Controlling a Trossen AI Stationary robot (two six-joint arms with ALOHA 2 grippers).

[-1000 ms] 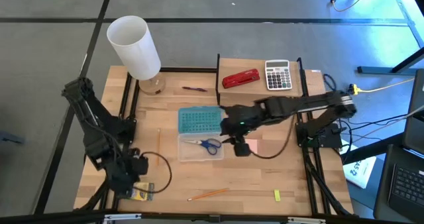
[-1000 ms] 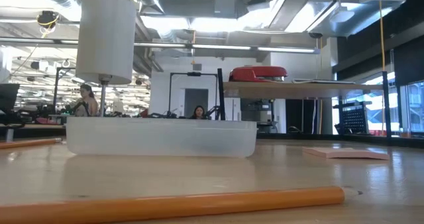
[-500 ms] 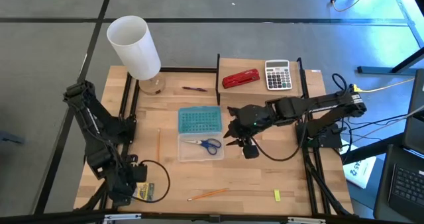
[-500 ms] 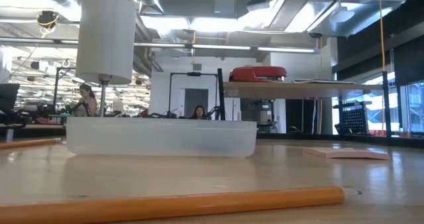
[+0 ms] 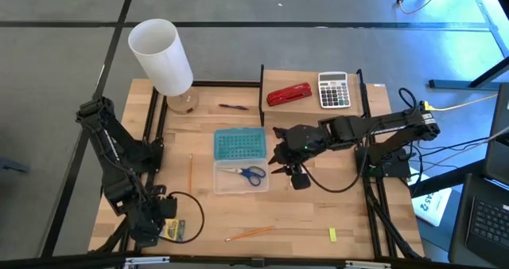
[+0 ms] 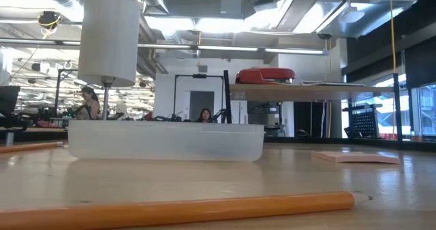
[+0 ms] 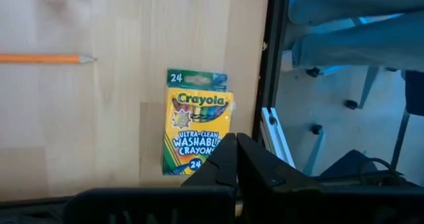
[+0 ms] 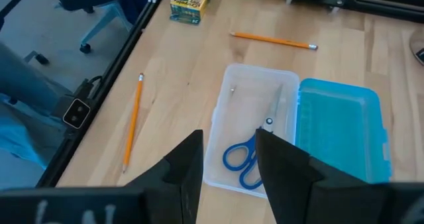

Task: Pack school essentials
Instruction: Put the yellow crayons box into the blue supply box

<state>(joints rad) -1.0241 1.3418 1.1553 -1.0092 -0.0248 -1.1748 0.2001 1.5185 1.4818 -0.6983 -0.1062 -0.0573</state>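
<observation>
Right gripper (image 5: 285, 164) holds still, jaws apart and empty, above pink sticky-note pad (image 6: 354, 157); next grab it for clear plastic case (image 5: 240, 177).

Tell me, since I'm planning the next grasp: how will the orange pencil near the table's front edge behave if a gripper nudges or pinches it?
The orange pencil looks long, thin and straight, so probably stiff and light. Lying flat on the smooth wooden table, it may roll or skid sideways when nudged. Being so low, it likely needs a pinch across its width.

Pale wood table (image 5: 302, 213), clear plastic box (image 5: 231, 185)
</observation>
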